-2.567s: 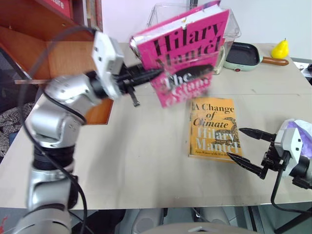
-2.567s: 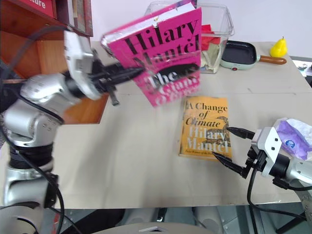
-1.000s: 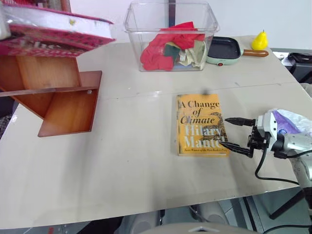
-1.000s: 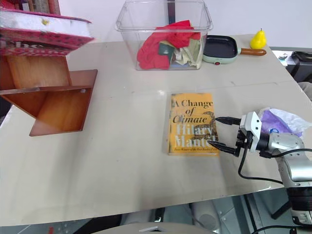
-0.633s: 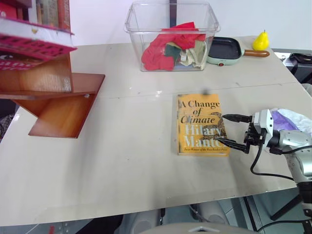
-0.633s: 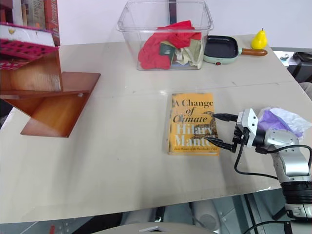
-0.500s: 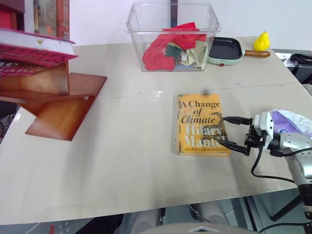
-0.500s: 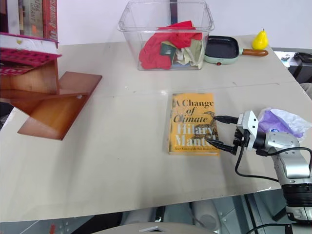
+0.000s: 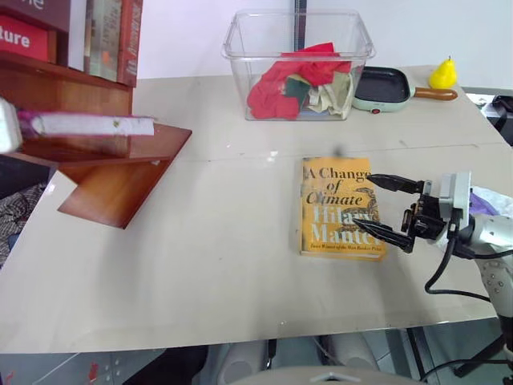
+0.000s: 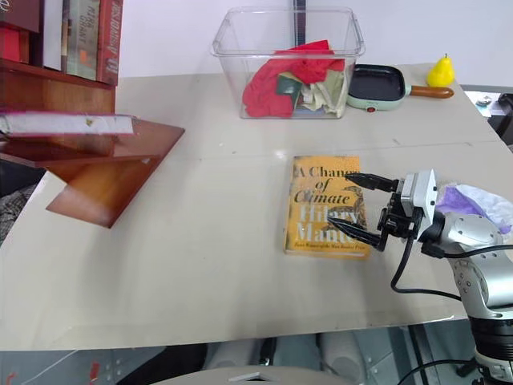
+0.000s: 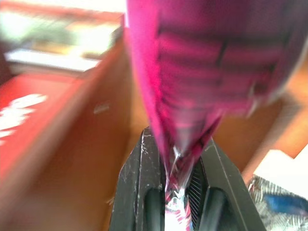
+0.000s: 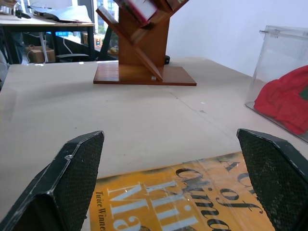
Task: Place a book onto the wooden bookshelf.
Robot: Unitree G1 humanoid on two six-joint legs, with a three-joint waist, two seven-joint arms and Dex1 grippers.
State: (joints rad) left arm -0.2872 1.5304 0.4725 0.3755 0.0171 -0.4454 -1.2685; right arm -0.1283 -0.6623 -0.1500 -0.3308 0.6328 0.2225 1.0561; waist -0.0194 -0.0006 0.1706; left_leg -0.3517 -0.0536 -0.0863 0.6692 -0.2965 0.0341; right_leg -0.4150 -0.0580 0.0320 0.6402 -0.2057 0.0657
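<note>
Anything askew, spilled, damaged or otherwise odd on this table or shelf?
The pink book lies flat over the wooden bookshelf while other books stand upright; the left gripper is shut on its edge. Clothes sit bunched in the clear bin. Nothing looks spilled or damaged.

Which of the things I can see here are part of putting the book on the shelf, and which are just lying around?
Part of the job:
- pink book, pinched in the left gripper
- wooden bookshelf

Just lying about:
- yellow-orange book, with the open right gripper beside it
- clear bin of cloths
- small pan
- yellow pear
- purple wrapper
</note>
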